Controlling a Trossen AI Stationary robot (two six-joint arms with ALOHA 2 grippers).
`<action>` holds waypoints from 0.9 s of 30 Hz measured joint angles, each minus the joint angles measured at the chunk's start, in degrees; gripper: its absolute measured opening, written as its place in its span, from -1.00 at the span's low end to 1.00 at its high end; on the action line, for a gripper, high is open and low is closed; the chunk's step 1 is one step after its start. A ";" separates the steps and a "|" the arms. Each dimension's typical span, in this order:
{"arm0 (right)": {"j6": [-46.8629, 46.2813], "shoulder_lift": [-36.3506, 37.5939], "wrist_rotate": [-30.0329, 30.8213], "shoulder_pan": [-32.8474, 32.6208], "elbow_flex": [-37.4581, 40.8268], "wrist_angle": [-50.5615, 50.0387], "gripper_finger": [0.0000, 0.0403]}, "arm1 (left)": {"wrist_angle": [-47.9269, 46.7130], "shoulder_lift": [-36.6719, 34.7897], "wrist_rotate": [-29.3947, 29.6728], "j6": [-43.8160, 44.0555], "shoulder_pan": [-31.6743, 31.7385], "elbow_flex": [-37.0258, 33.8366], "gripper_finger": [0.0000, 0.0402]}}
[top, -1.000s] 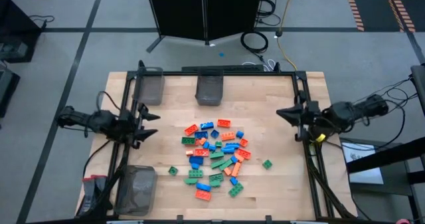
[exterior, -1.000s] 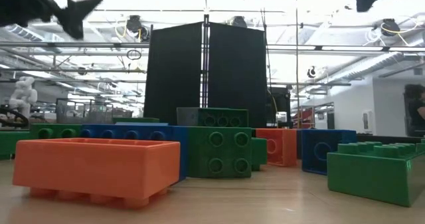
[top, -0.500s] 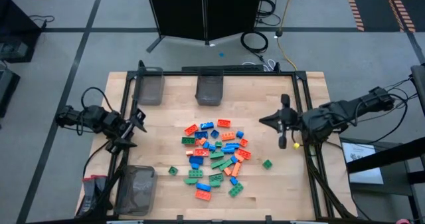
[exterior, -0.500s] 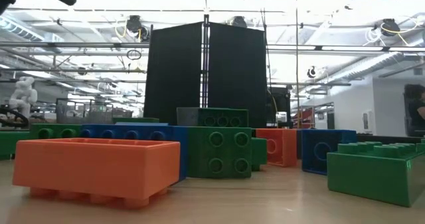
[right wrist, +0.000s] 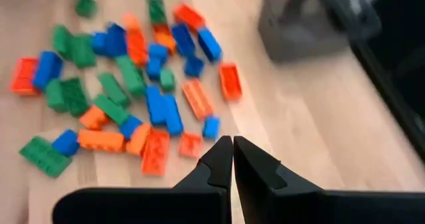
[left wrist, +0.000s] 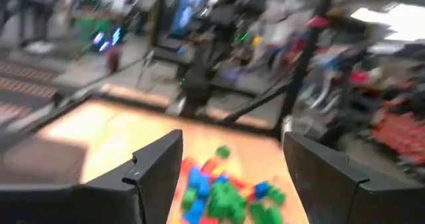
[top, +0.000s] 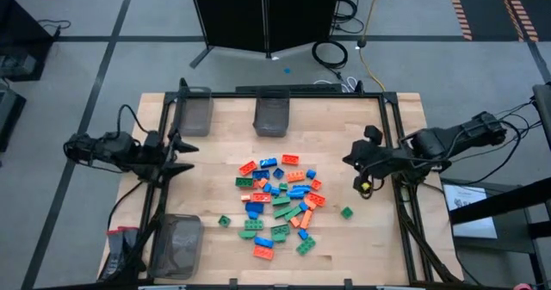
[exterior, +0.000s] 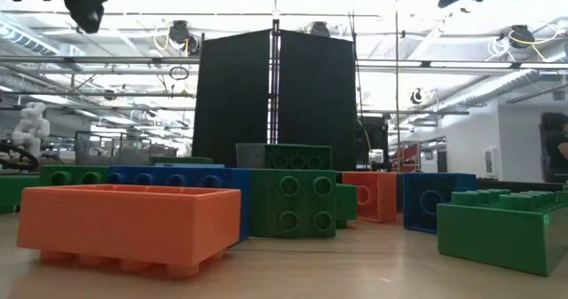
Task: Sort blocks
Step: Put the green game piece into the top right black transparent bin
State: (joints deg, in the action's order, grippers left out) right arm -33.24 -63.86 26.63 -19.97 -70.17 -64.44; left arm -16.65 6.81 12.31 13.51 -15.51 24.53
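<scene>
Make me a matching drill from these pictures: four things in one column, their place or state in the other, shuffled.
1. left claw
2. right claw
3. pile of blocks
4. lone green block

A. shut, empty
B. mid-table
C. open, empty
D. apart from the pile, on the right arm's side

Pairs: 1-C, 2-A, 3-B, 4-D
</scene>
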 joint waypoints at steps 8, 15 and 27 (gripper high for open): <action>-29.91 -9.98 -11.10 1.59 -1.49 -24.14 -0.93 | -15.16 7.51 7.38 8.89 0.00 1.81 0.28; -28.24 -14.52 -16.25 -0.11 -1.45 -14.54 -0.92 | -18.11 12.84 8.64 13.21 0.00 1.81 0.28; -24.63 -25.68 -31.20 -0.86 -1.43 -6.34 -0.24 | -18.15 16.23 10.24 13.18 0.04 1.79 0.28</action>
State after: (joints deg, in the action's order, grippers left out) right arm -57.87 -89.54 -4.56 -20.84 -71.59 -70.78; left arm -34.81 23.04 22.55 26.70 -15.46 26.33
